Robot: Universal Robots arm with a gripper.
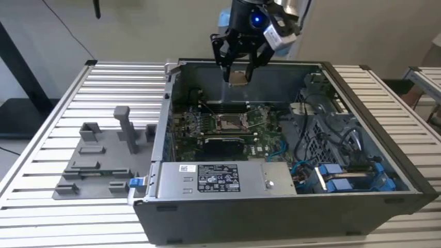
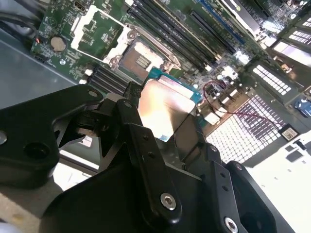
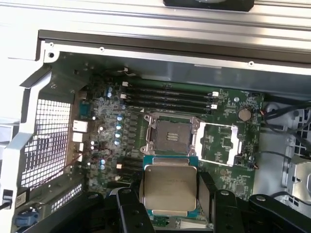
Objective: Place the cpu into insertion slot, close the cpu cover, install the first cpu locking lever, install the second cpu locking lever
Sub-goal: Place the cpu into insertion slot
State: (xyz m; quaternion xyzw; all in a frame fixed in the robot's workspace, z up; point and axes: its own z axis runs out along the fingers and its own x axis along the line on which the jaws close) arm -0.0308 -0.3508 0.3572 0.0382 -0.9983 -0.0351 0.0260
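My gripper [image 1: 238, 78] is shut on the cpu [image 1: 238, 77], a small square chip with a silver-grey top. It hangs above the motherboard of the open computer case [image 1: 406, 175]. Both wrist views show the cpu [image 3: 170, 188] [image 2: 164, 108] clamped between the black fingers [image 3: 206, 190], its metal top facing the cameras. On the green motherboard below lies the insertion slot [image 3: 172, 136] [image 2: 140, 57] [image 1: 229, 122], open and bare. The cpu cover [image 3: 218, 143] [image 2: 99, 33], a thin metal frame, is swung open beside the slot. The cpu is well above the slot and touches nothing else.
A grey power-supply box [image 1: 220, 178] with a white label fills the case's front. Blue parts and cables [image 1: 344, 175] crowd the exterior view's right. Memory slots [image 3: 170, 94] run beside the socket. A grey fixture plate [image 1: 103, 155] with blocks lies on the slatted table [image 1: 69, 93].
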